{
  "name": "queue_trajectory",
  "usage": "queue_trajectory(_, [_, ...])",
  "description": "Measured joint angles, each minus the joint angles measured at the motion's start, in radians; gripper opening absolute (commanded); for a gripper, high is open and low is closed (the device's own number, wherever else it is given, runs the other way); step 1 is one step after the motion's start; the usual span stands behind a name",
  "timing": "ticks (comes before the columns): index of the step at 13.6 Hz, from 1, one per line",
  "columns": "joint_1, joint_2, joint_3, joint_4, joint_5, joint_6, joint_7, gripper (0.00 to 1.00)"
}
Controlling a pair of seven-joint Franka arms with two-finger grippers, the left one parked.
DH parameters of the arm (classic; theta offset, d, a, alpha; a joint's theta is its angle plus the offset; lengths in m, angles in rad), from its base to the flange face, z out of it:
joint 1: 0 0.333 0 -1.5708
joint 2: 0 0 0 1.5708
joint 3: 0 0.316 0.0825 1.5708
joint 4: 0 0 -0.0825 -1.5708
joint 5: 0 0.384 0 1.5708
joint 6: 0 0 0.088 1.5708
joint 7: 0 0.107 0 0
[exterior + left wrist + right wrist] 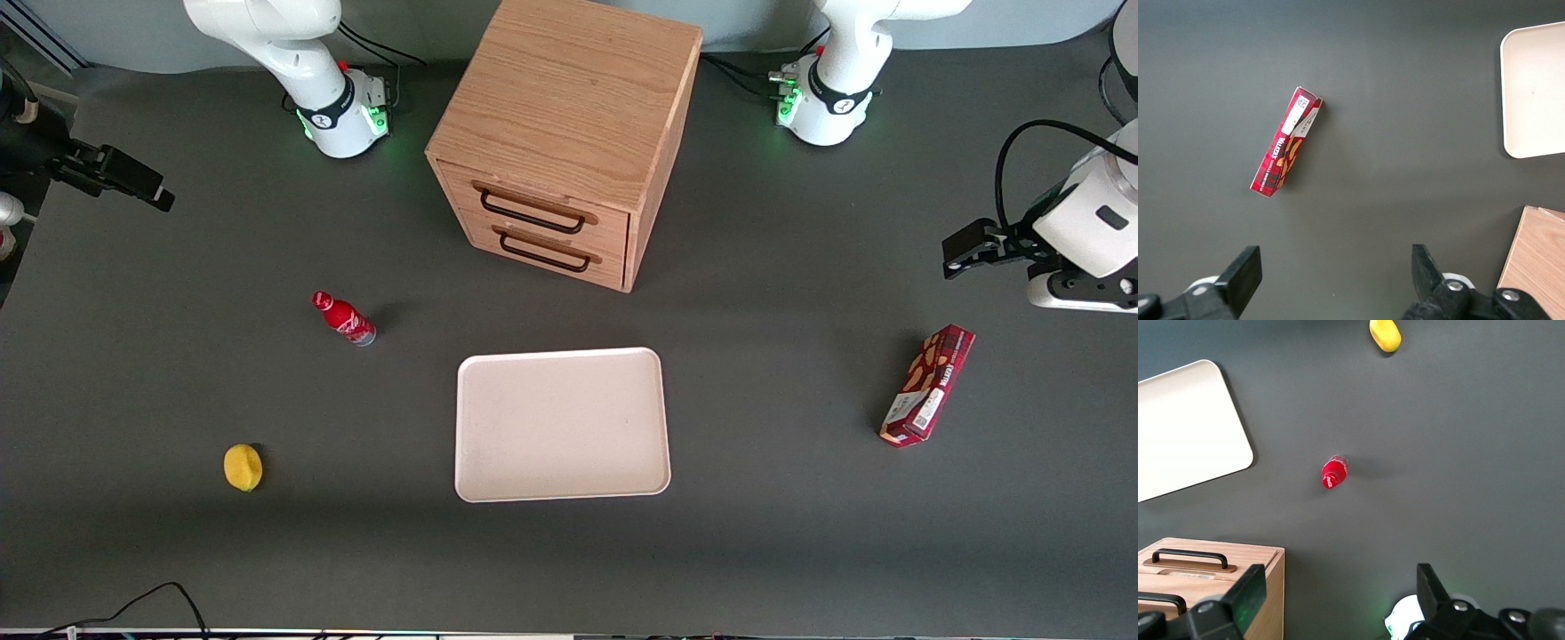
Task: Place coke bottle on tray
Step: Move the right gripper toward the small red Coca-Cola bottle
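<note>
The coke bottle (344, 319), small and red with a red cap, stands upright on the dark table between the tray and the working arm's end; it also shows in the right wrist view (1333, 473). The pale cream-pink tray (560, 425) lies flat in front of the drawer cabinet, nearer the front camera, and is bare; it also shows in the right wrist view (1185, 427) and the left wrist view (1535, 87). My right gripper (160, 194) hangs high over the working arm's end of the table, well apart from the bottle. In its own view the gripper (1338, 593) is open and empty.
A wooden two-drawer cabinet (569, 133) stands at the back middle, both drawers shut. A yellow lemon (243, 467) lies nearer the front camera than the bottle. A red snack box (927, 384) lies toward the parked arm's end.
</note>
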Motion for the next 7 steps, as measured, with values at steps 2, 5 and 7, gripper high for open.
queue_trajectory(2, [0.0, 0.013, 0.0, 0.001, 0.0, -0.008, 0.0, 1.0])
queue_trajectory(5, [0.001, 0.021, 0.001, -0.002, 0.0, -0.034, 0.0, 1.0])
queue_trajectory(7, [0.008, 0.029, 0.016, -0.036, 0.0, -0.027, 0.0, 1.0])
